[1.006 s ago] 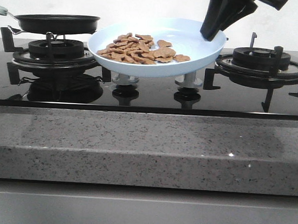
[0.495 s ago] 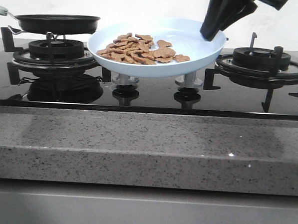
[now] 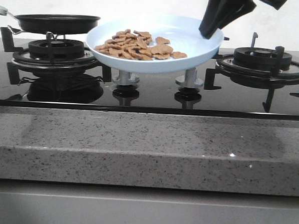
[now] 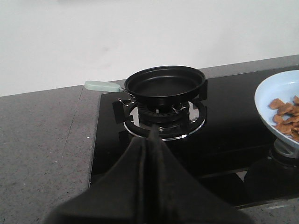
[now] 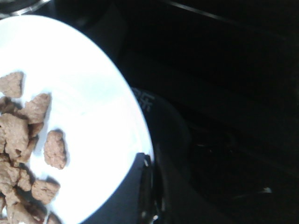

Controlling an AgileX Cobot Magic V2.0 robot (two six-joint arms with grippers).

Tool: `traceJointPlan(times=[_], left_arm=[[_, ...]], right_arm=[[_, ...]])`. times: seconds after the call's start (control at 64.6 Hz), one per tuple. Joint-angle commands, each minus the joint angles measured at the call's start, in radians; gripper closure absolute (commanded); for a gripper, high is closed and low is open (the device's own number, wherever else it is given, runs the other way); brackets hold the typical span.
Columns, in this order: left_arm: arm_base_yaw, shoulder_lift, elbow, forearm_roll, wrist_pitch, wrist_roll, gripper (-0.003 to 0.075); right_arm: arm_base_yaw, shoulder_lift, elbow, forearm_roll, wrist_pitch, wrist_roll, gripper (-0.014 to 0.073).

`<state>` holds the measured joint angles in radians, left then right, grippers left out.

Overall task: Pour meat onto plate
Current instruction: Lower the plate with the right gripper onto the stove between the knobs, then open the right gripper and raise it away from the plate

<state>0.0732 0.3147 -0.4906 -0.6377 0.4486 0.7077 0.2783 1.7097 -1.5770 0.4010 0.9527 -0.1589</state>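
The pale-blue plate (image 3: 188, 41) hangs in the air above the stove knobs, between the two burners. The meat (image 3: 135, 45), a heap of tan chunks, lies on its left half. My right gripper (image 3: 210, 31) comes down from above and is shut on the plate's right rim. In the right wrist view the fingers (image 5: 140, 186) pinch the plate's rim (image 5: 93, 116), with the meat (image 5: 23, 126) beside them. My left gripper (image 4: 152, 135) is shut and empty, short of the left burner. The plate's edge (image 4: 268, 93) and some meat (image 4: 286, 112) also show in the left wrist view.
An empty black frying pan (image 3: 56, 23) with a pale green handle (image 4: 100, 86) sits on the left burner. The right burner (image 3: 262, 60) is bare. Two knobs (image 3: 126, 80) stand under the plate. A grey stone counter edge (image 3: 148, 142) runs along the front.
The plate has risen a little and shifted slightly left in my right gripper's grip. The meat stayed on it. The pan has not moved.
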Motion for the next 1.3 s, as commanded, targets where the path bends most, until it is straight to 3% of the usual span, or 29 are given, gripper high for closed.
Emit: traceJointPlan(times=[0.0, 0.356, 0.897, 1.284], left_arm=[[-0.007, 0.006, -0.026, -0.031, -0.074, -0.009, 0.0741], [-0.007, 0.006, -0.026, -0.038, -0.074, -0.009, 0.0741], [-0.007, 0.006, -0.026, -0.038, -0.078, -0.009, 0.0741], [-0.007, 0.006, -0.026, -0.038, -0.078, -0.009, 0.0741]], right_arm=[[-0.038, -0.032, -0.074, 0.091, -0.061, 0.027, 0.0663], [-0.129, 0.178, -0.317, 0.130, -0.047, 0.030, 0.0652], [-0.130, 0.275, -0.333, 0.026, 0.095, 0.030, 0.0647], [-0.130, 0.275, -0.337, 0.027, 0.098, 0.030, 0.0406]])
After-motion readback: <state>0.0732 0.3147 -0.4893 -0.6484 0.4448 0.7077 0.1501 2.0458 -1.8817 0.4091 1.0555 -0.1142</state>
